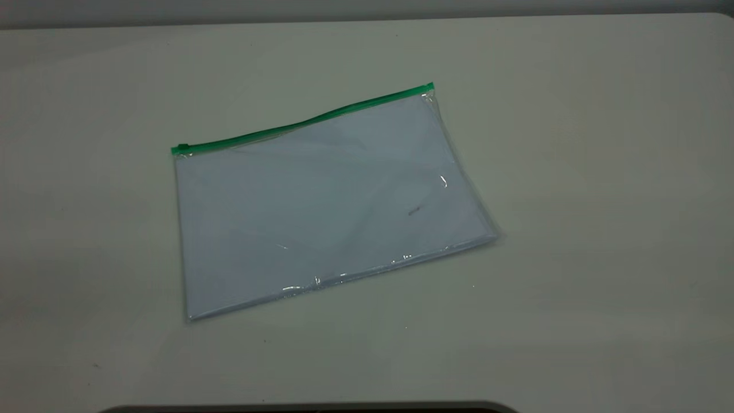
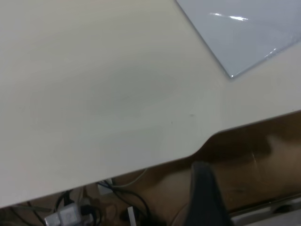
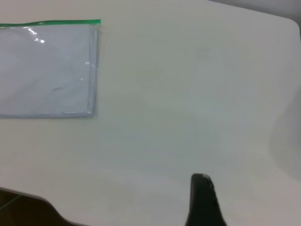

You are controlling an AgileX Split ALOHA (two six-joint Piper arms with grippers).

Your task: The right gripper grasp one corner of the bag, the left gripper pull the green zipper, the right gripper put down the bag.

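The bag (image 1: 327,201) lies flat on the pale table, a clear pouch with white paper inside. The green zipper (image 1: 304,122) runs along its far long edge, with the darker slider (image 1: 183,148) at the left end. The corner of the bag (image 1: 430,87) where the strip ends is at the far right. Neither arm shows in the exterior view. The left gripper (image 2: 201,165) hangs beyond the table's edge, far from the bag (image 2: 244,28). The right gripper (image 3: 201,178) is over bare table, well away from the bag (image 3: 47,70) and its green corner (image 3: 97,21). Each shows as one closed black tip, empty.
The table (image 1: 602,229) is pale and bare around the bag. Its near edge has a curved cut-out (image 2: 207,141). Below it are a brown floor and cables (image 2: 113,197). A rounded table corner (image 3: 291,28) shows in the right wrist view.
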